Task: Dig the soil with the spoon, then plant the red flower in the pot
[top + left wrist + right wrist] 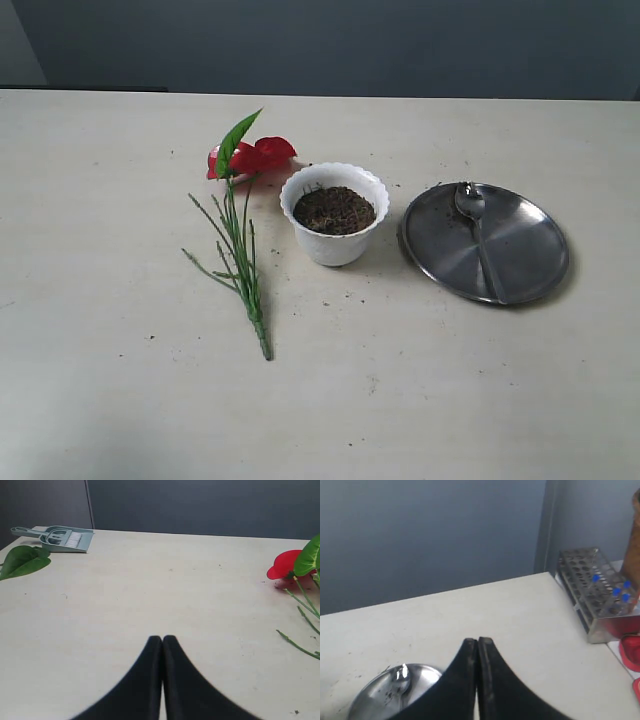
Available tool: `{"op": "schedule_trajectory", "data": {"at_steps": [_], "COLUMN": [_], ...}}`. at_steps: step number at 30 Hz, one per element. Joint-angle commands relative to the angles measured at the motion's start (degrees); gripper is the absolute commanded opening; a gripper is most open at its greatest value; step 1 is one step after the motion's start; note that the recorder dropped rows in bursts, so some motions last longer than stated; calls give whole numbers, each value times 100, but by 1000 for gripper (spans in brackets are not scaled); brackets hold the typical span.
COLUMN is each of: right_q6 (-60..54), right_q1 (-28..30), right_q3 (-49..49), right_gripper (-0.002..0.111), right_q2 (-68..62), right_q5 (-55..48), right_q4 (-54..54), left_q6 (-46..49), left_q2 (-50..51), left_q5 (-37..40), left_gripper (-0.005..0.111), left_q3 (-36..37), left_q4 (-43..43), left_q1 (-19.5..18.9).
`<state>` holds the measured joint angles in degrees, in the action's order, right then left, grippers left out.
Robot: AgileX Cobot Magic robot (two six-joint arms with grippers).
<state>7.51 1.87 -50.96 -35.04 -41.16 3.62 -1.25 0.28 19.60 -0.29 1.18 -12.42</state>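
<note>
red flower (248,155) near pot (334,214) rim, spoon (476,230) on plate (530,255)

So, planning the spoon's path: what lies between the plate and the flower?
In the exterior view, only the pot, filled with soil, stands between plate and red flower.

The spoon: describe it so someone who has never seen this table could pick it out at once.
Start at the white pot of soil in the middle of the table, then look to the round steel plate on the right of the exterior view. The spoon lies on that plate, bowl toward the far rim. It is the only slim, long-handled silver piece; the red flower lies on the pot's other side.
</note>
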Motion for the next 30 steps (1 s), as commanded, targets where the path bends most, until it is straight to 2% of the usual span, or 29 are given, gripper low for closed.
{"op": "schedule_trajectory", "data": {"at_steps": [1, 7, 15, 30], "right_q6": [5, 5, 148, 122], "right_q1": [344, 614, 611, 611], "right_q3": [751, 1854, 3084, 3175], "right_gripper": [0, 0, 0, 0], "right_q2": [706, 1653, 3053, 3302], "right_q5": [571, 906, 1731, 1641], "right_q4": [173, 250, 236, -199], "left_q6": [4, 4, 4, 4], "left_q2": [-28, -28, -28, -28], "left_q5": [-36, -36, -36, -36], "left_gripper": [0, 0, 0, 0], "left_q3": [29, 29, 29, 29], "left_q4": [6, 6, 6, 6], "left_q1": [-5, -5, -5, -5]}}
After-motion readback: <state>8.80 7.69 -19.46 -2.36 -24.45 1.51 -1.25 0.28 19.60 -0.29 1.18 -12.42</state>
